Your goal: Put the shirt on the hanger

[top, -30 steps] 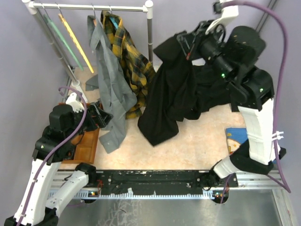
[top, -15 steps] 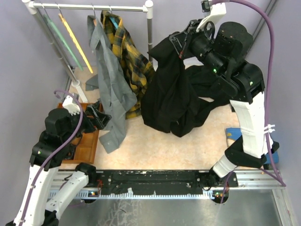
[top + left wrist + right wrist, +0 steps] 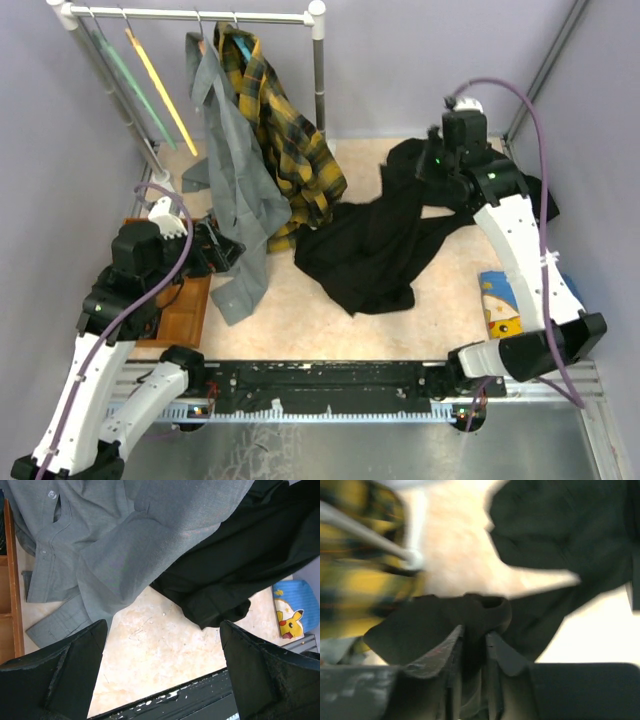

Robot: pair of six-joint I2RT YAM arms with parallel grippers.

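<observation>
Fabric looks soft and limp: the shirt [image 3: 375, 250] sprawls across the bench [image 3: 300, 312] from middle to far right corner, best taken at the collar, not discernible here. Right pincer [image 3: 475, 645] pinches a fold of it; left pincer [image 3: 162, 630] gapes wide, empty, near the left edge.

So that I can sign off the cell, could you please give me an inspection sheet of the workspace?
Surface: beige table, scuffed.
Job's things: black shirt crumpled on table; yellow hanger bare on rack.
Clutter: grey shirt, plaid shirt, green hanger on rack; wooden tray; blue cartoon pad.
Grippers: left gripper open, empty; right gripper pinching shirt fabric.
Cables: purple cable along each arm.
Surroundings: plain walls.
</observation>
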